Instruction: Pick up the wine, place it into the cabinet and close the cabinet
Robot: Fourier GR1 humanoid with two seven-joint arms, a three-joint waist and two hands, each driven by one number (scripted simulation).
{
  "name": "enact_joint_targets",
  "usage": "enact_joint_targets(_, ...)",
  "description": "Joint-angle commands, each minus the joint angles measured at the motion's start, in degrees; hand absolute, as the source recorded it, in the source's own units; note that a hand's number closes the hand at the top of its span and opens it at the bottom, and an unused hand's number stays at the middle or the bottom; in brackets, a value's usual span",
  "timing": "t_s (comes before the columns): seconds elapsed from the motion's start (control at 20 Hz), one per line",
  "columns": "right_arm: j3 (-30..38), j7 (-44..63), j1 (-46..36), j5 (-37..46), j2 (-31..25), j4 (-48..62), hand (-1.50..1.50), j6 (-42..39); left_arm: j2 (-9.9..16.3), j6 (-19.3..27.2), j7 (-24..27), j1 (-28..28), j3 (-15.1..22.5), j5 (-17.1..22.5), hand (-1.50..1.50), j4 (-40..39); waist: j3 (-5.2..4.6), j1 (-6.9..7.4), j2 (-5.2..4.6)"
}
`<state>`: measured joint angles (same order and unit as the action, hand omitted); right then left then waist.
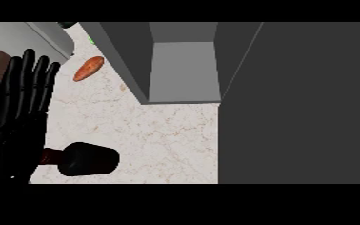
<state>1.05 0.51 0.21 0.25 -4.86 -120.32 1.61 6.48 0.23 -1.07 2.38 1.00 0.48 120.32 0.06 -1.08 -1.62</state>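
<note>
Wine comes first in this job, and the dark wine bottle with a dark red top stands upright on the pale marble counter, low at the left of the head view. It is not picked up yet. The grey cabinet stands open at the top of the counter, and its inside looks bare. Its big dark door swings out along the right side. So I think nothing is done yet: the bottle must be grabbed, put inside, and then the door pushed shut.

The black left hand is at the left edge, fingers straight up and spread a bit, holding nothing. Its lower part is just beside the bottle's reddish end (I cannot tell if they touch). It looks like it is resting. The right hand does not show at all.

An orange long vegetable, maybe a carrot, lies on the counter left of the cabinet, well apart from the bottle.
</note>
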Motion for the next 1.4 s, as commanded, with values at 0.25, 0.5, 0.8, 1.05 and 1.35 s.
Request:
enact_joint_targets(0.25,-5.31,-1.79,11.29,0.67,1.86,-9.35,-1.5,-2.08,0.62,-9.05,-5.17,5.62,3.99,10.68,-1.5,-3.98,-0.05,-0.21,1.79)
enact_joint_targets(0.5,-15.91,8.56,12.61,-6.33,-1.81,-14.05,-1.5,-11.33,-5.27,-3.86,-19.38,0.32,12.66,13.92,-1.5,2.45,-0.04,0.54,2.11)
enact_joint_targets(0.8,-13.12,16.15,17.53,-12.04,-4.58,-28.09,-1.5,-11.03,-4.43,2.76,-34.66,-1.8,15.17,14.81,-1.5,20.15,-0.03,0.86,2.04)
enact_joint_targets(1.05,-13.97,20.36,12.29,-11.24,-4.14,-27.74,-1.5,-9.48,-6.42,9.86,-39.24,1.16,25.35,4.41,-1.5,22.25,-0.03,1.06,1.79)
enact_joint_targets(1.35,-16.58,23.61,16.64,-10.92,-4.6,-34.01,-1.5,-8.2,-6.47,13.08,-48.64,6.29,25.77,2.29,-1.5,26.51,-0.02,0.69,1.93)
